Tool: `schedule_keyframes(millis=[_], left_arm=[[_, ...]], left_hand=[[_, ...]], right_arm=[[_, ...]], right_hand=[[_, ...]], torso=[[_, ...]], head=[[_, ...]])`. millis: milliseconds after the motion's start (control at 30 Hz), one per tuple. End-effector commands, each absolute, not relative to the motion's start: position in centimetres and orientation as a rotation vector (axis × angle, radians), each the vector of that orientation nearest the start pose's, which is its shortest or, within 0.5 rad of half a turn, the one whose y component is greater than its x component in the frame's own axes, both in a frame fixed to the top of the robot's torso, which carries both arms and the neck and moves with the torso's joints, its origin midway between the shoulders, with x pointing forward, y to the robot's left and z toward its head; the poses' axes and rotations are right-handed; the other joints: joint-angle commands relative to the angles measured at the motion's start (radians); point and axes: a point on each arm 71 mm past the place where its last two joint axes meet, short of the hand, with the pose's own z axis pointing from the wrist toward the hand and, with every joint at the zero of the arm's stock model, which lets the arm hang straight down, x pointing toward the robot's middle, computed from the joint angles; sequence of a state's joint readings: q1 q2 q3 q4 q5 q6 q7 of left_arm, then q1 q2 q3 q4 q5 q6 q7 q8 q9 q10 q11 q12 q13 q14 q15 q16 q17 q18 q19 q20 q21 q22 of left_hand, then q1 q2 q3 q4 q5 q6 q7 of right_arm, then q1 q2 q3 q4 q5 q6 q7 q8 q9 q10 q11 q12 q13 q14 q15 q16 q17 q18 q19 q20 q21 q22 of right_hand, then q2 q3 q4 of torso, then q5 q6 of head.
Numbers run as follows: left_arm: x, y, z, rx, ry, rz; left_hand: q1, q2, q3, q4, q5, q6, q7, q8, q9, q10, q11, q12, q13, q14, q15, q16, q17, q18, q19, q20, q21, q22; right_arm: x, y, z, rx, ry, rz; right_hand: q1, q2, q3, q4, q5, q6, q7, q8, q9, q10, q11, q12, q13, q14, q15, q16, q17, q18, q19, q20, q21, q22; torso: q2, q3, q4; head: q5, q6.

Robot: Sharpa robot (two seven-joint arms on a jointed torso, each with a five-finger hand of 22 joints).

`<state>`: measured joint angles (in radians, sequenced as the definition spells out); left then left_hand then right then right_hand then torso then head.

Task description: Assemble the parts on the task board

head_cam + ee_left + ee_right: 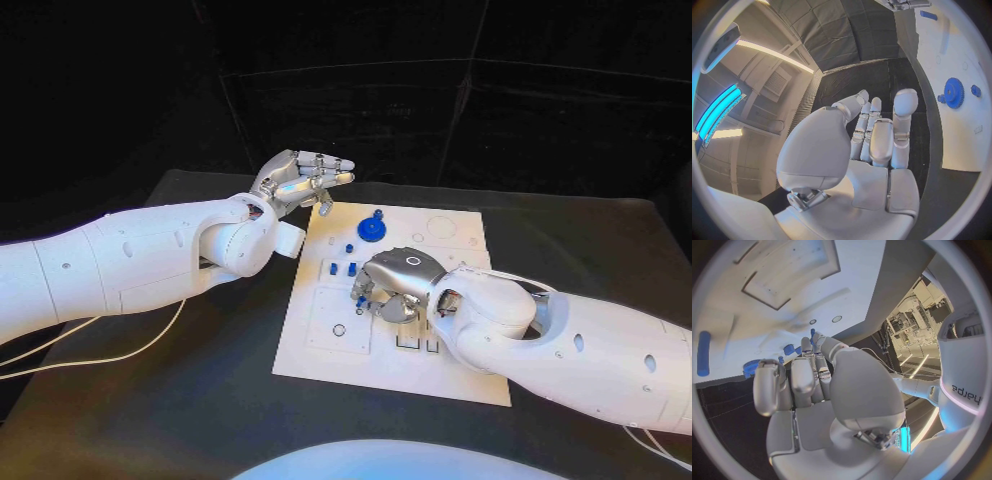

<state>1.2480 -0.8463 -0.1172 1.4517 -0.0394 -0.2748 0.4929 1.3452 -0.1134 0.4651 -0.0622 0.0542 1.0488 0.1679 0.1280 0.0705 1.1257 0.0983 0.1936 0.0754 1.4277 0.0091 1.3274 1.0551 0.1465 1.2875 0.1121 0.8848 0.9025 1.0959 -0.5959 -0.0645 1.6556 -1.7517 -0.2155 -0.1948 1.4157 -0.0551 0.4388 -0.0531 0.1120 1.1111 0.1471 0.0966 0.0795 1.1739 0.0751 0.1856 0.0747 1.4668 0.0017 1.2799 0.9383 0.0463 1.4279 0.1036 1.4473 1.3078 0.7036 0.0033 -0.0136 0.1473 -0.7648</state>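
I see the board (433,375) lying in the middle of the black table (159,420), a little askew. A blue gear (372,229) stands near its far edge, and a few small blue pegs (343,267) stand just nearer than the gear, left of centre. My right hand (392,290) rests low over the middle of the board, fingers curled down by the pegs. In the right wrist view the fingertips (815,340) reach among the blue pieces, but I cannot tell whether they pinch one. My left hand (300,180) hovers off the board's far left corner, above the table, fingers loosely apart and holding nothing. The left wrist view shows the gear well apart from that hand.
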Motion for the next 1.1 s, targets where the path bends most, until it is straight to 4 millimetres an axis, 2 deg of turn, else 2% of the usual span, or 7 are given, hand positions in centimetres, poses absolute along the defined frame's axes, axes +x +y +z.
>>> schedule_keyframes(millis=[33,1100], left_arm=[[50.05,23.04,-17.79,-0.99,1.37,-1.545],[50.12,23.11,-17.83,-0.991,1.373,-1.543]], left_hand=[[0.002,0.01,0.0,-0.004,0.002,-0.001,0.004,0.002,-0.002,-0.001,0.0,0.005,0.0,-0.006,0.003,-0.004,-0.002,0.01,-0.01,0.0,-0.003,-0.001],[0.002,0.01,0.0,-0.004,0.002,-0.001,0.004,0.002,-0.002,-0.001,0.0,0.005,0.0,-0.006,0.003,-0.004,-0.002,0.01,-0.01,0.0,-0.003,-0.001]], right_arm=[[40.38,-4.05,-21.94,-0.601,1.669,0.828],[40.28,-3.96,-22.64,-0.618,1.697,0.824]], right_hand=[[-0.01,0.001,0.005,-0.001,0.005,0.006,0.003,0.001,0.001,0.004,0.003,-0.005,-0.002,0.008,-0.005,0.003,0.001,0.001,0.002,0.003,0.003,0.085],[-0.011,0.001,0.006,-0.001,0.006,0.006,0.003,0.001,0.001,0.004,0.003,-0.006,-0.002,0.008,-0.005,0.004,0.001,0.002,0.001,0.003,0.002,0.084]], torso=[[0.0,-0.0002,0.0006],[0.0,0.0001,-0.0001]], head=[[0.002,-0.001],[0.006,-0.006]])
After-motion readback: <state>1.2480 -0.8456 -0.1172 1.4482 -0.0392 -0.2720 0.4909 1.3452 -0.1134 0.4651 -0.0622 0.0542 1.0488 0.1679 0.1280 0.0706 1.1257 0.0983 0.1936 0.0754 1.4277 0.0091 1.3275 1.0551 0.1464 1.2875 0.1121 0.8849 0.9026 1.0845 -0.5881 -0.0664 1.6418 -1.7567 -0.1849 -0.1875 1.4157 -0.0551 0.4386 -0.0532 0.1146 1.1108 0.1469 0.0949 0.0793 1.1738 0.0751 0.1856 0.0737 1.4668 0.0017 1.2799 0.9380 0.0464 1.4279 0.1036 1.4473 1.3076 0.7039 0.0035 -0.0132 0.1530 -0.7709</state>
